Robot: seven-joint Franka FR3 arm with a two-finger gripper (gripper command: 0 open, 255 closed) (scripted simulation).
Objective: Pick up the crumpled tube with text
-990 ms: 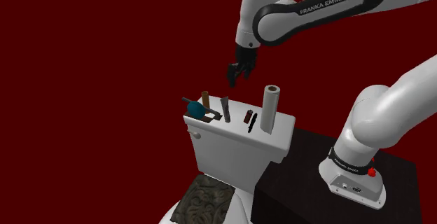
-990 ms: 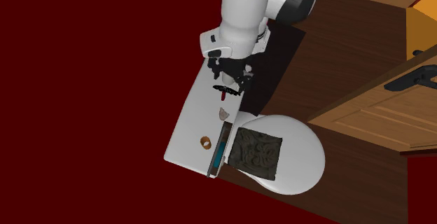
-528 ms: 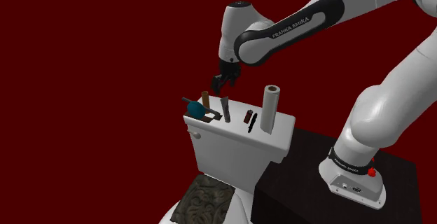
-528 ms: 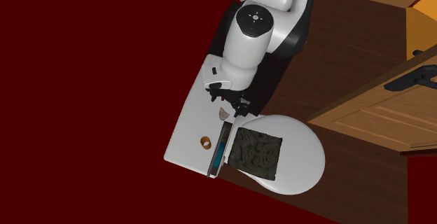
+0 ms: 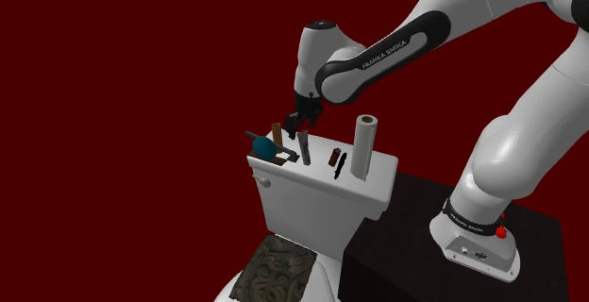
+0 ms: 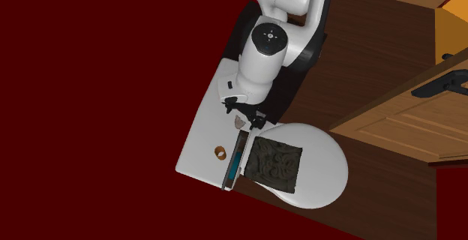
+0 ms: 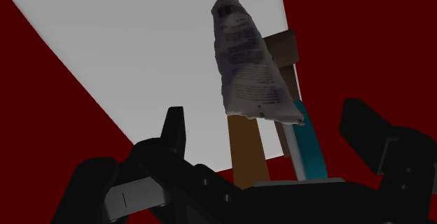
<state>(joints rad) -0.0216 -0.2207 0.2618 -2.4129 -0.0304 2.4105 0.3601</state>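
Open hand poised above the crumpled tube on the toilet's tank lid

Left to right in the shoulder view stand a teal brush, a brown roll, then the upright tube. The empty hand hangs just over it, fingers spread, probably to drop one on each side. The tube is pale grey, creased, printed with dark text, and narrows toward one end.

Upright white roll on toilet tank
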